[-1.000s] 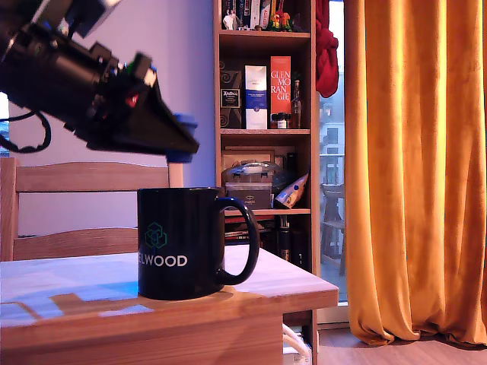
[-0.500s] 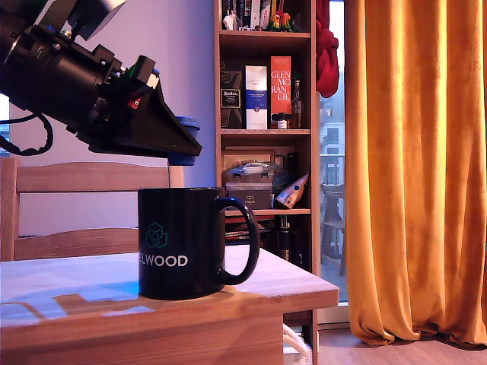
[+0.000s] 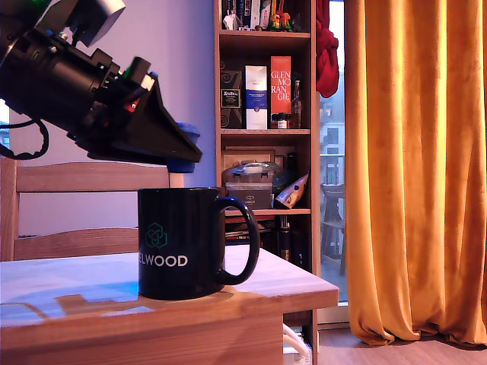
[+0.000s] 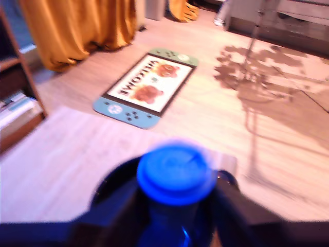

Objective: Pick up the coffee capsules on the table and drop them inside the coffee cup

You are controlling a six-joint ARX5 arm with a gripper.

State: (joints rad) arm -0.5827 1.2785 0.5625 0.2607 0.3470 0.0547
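The black coffee cup (image 3: 183, 243) with white lettering stands on the light wooden table (image 3: 289, 285), its handle toward the exterior view's right. My gripper (image 3: 185, 150) hangs just above the cup's rim, opening around a blue coffee capsule (image 3: 183, 166) that pokes out above and below the black fingers. In the wrist view the blue capsule (image 4: 175, 172) sits between my two dark fingers (image 4: 115, 218), rim up, directly over the cup's dark opening (image 4: 110, 180). The inside of the cup is hidden.
A wooden chair (image 3: 84, 179) stands behind the table. A tall bookshelf (image 3: 262, 114) and an orange curtain (image 3: 411, 167) fill the exterior view's right. The table edge (image 4: 226, 159) lies just past the cup, with wooden floor and a doormat (image 4: 146, 87) below.
My gripper, opening around the blue capsule, has eased slightly down and toward the exterior view's right over the cup. The cup has not moved.
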